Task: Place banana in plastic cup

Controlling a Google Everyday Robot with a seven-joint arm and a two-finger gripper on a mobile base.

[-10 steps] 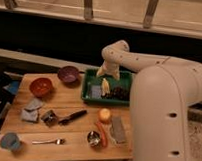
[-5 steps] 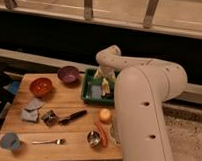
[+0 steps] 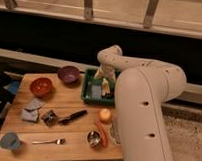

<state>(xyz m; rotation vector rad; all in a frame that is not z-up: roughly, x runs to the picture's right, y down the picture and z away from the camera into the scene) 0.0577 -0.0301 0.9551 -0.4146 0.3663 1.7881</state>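
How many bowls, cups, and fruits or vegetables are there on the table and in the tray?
Bowls: 2 (red bowl, purple bowl)
Cups: 2 (plastic cup, metal cup)
Fruits or vegetables: 4 (banana, round orange fruit, carrot, dark grapes)
Total: 8
The gripper hangs over the green tray, near the banana.

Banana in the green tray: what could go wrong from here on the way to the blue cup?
1. The banana lies beside a grey item in the green tray; the open gripper over the tray might grab both.
2. The plastic cup sits at the table's opposite corner, near the edge; the long banana could topple it.
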